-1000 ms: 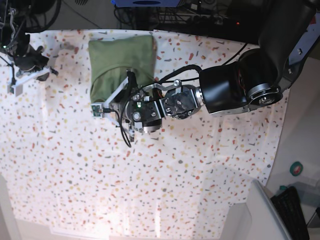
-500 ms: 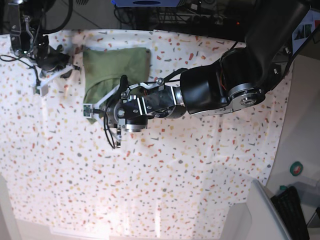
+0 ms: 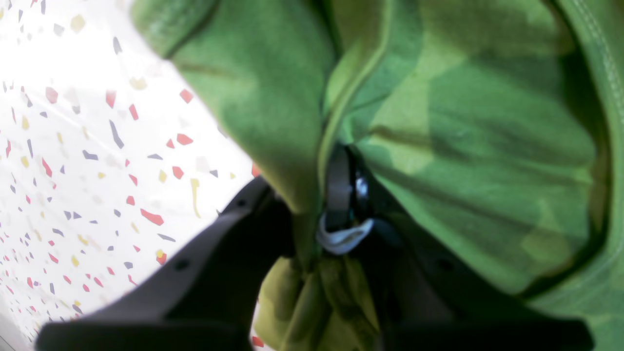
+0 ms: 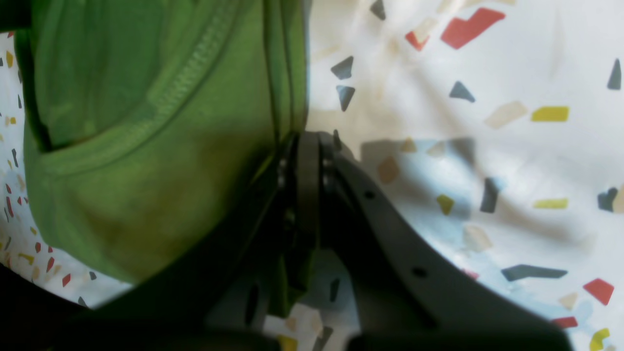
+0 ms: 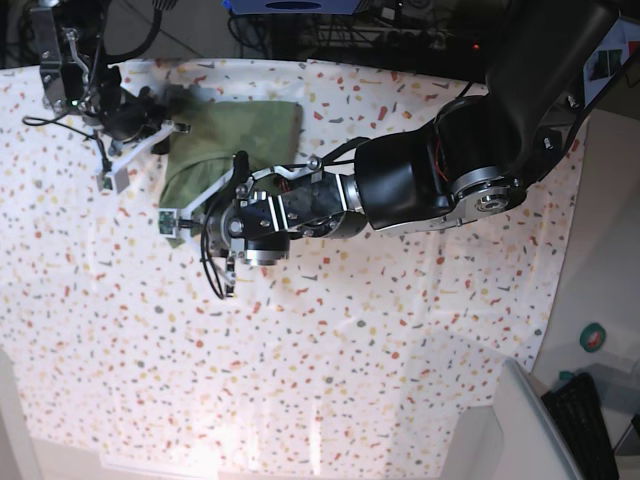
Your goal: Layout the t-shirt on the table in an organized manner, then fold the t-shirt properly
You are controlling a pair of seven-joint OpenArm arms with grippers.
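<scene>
The right gripper (image 4: pixel 307 161) has reached the t-shirt (image 5: pixel 235 140) and is shut against its edge (left gripper (image 3: pixel 336 204) clamps bunched fabric)

1. A black keyboard (image 5: pixel 585 425) lies at the lower right corner, far from either gripper.
2. A small green roll (image 5: pixel 592 338) sits just above it.
3. Dark cables (image 5: pixel 400 30) run behind both grippers.

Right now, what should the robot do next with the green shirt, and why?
Probably open the left gripper to let go of the shirt. Only the left gripper pinches the shirt, which lies folded and mostly flat on the table, so pulling it would undo the fold.
</scene>
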